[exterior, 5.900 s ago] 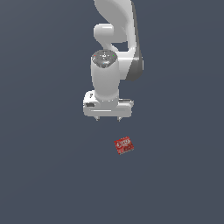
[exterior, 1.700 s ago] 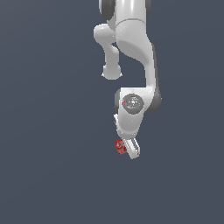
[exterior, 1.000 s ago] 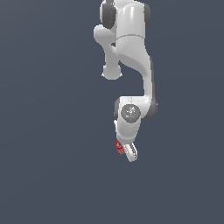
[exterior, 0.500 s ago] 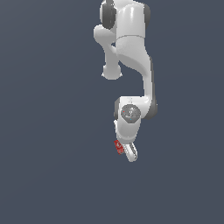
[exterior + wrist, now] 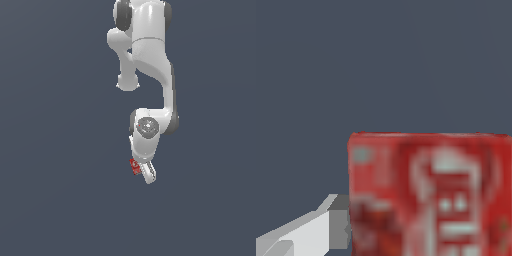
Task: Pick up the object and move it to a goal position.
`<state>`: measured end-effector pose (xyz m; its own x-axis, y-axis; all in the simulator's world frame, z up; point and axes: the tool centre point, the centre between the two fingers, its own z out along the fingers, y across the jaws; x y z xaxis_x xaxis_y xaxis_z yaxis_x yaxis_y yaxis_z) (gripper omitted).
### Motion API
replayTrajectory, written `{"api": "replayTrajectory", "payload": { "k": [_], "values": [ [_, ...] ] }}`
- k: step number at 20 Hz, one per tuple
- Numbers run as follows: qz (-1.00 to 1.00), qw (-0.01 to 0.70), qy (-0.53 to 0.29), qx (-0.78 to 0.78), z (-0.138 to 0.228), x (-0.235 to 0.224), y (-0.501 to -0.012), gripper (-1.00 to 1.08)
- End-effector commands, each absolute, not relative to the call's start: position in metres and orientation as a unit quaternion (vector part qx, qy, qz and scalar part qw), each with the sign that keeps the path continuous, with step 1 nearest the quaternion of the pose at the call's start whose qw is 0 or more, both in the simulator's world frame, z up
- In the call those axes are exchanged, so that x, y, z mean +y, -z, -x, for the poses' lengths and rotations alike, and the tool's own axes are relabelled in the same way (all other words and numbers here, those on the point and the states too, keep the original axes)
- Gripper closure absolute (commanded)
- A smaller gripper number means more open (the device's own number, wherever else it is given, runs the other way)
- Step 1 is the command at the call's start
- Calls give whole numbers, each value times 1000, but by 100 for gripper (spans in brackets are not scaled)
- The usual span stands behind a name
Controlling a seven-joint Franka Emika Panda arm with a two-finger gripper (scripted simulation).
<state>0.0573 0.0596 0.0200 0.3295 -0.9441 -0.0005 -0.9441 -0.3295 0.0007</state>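
Item, exterior view's left: small flat red rectangular box (image 5: 134, 166), white lettering, lying beside the hand's tip on the plain dark floor.

Item, to its right: white two-finger gripper (image 5: 146, 174), lowered for pickup; one finger (image 5: 311, 231) touches the box edge. Clenched or released: cannot tell.

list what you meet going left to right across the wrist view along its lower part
white-and-grey gripper finger → flat red rectangular box with white lettering, its edge right against the finger's tip

We see the box (image 5: 135, 166) low in the frame's centre, touching the gripper's (image 5: 145, 172) left side.
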Motion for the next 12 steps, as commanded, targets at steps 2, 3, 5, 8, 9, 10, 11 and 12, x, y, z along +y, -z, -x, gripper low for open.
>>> {"api": "replayTrajectory", "payload": {
  "k": [2,3,5,8,9,10,11,12],
  "values": [
    [-815,0,0,-579,-52,54,-27,108],
    [-815,0,0,-579,-49,51,-29,108],
    [-815,0,0,-579,-44,46,-35,108],
    [-815,0,0,-579,-33,36,-46,108],
    [-815,0,0,-579,-29,32,-50,108],
    [-815,0,0,-579,-25,28,-55,108],
    [-815,-1,1,-579,-20,23,-60,108],
    [-815,-1,1,-579,-15,19,-66,108]
  ]
}}
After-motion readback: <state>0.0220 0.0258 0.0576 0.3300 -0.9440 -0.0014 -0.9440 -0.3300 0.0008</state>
